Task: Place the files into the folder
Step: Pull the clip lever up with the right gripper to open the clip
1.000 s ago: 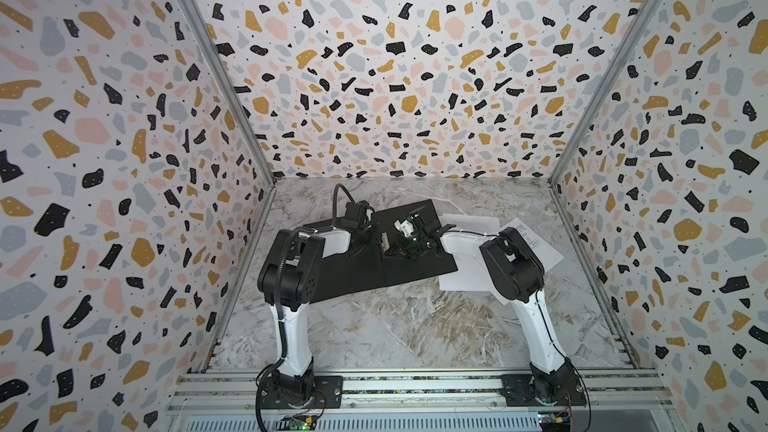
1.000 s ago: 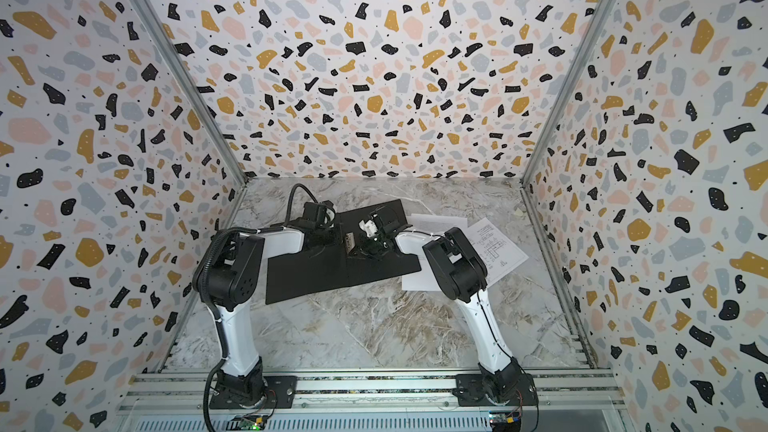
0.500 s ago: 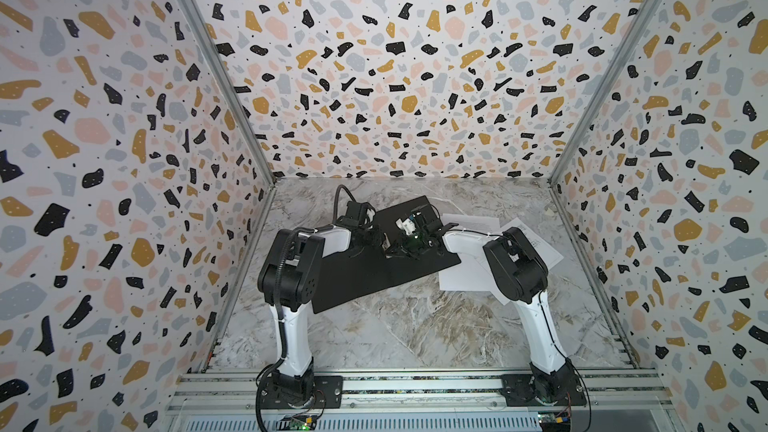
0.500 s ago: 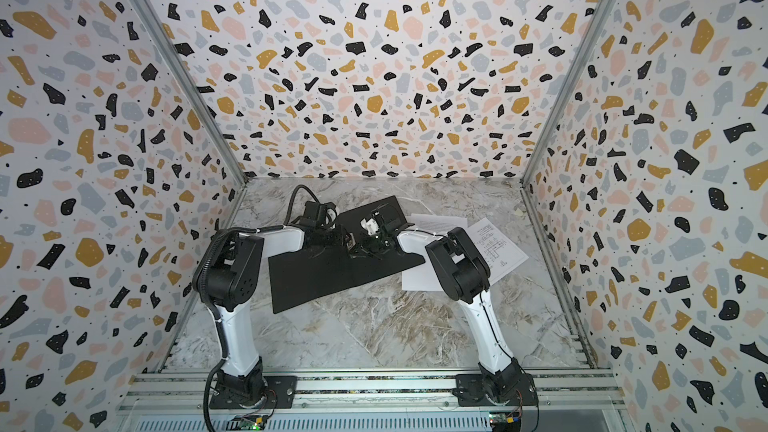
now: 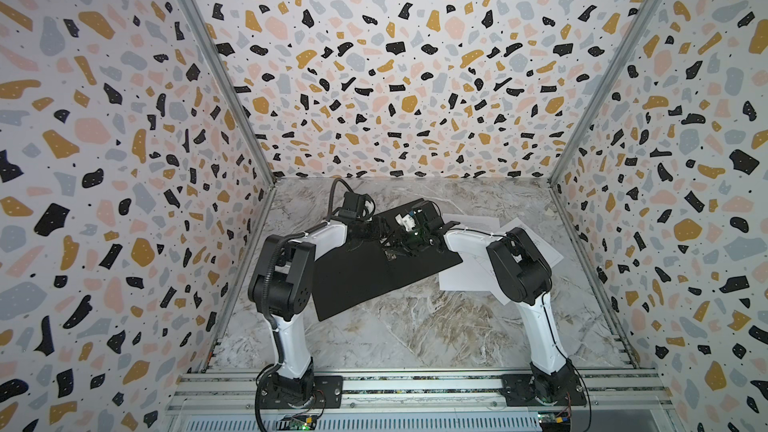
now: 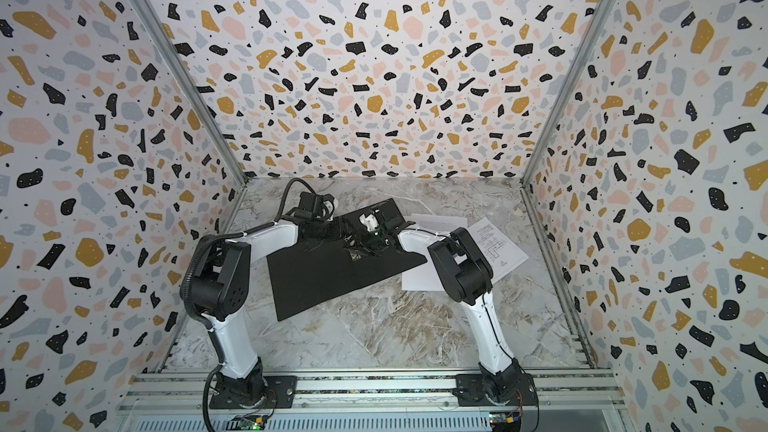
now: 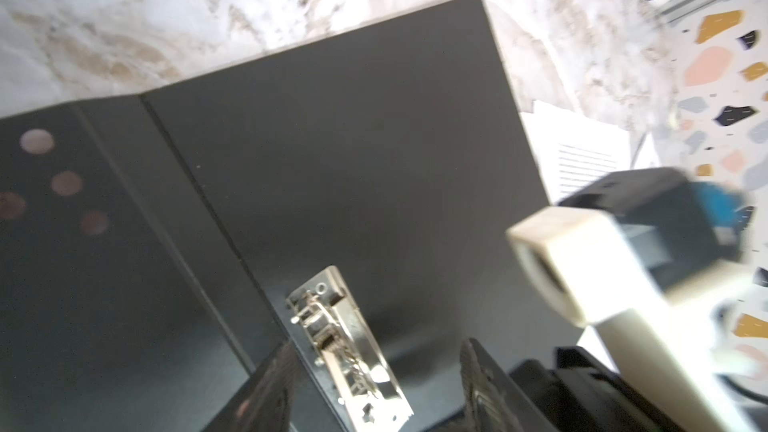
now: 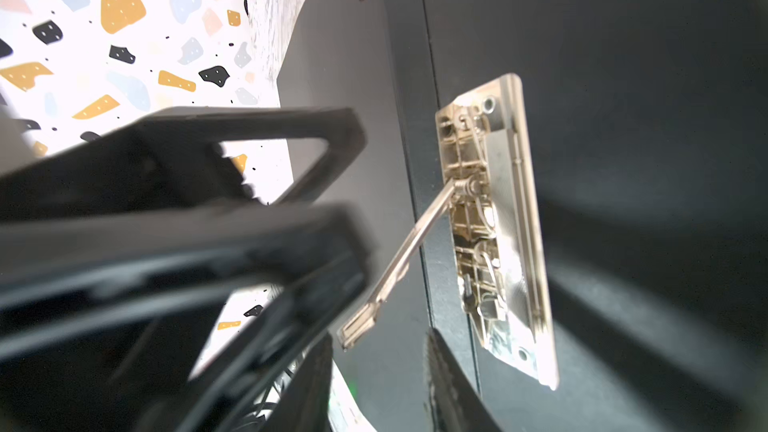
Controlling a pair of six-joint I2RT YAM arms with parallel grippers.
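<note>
The folder [image 5: 374,280] [image 6: 332,280] lies spread open on the marble table, its black inside up. A metal clip [image 7: 353,342] [image 8: 494,218] is fixed beside its spine, and the clip's lever [image 8: 399,259] is raised. My left gripper [image 7: 378,351] [image 5: 392,241] is open, with its fingers either side of the clip. Facing it, my right gripper [image 8: 376,338] [image 5: 411,243] is open just short of the lever's tip. The files [image 5: 469,276] lie to the right, partly under the folder and my right arm. They are a text sheet [image 6: 436,224] and a diagram sheet [image 6: 498,243].
Terrazzo-patterned walls [image 5: 386,76] enclose the table on three sides. An aluminium rail [image 5: 415,388] with both arm bases runs along the front. Bare marble [image 5: 415,326] lies between the folder and the rail.
Both grippers have gone from shut to open over the clip. The folder has turned slightly, its near left corner swinging toward the front.
</note>
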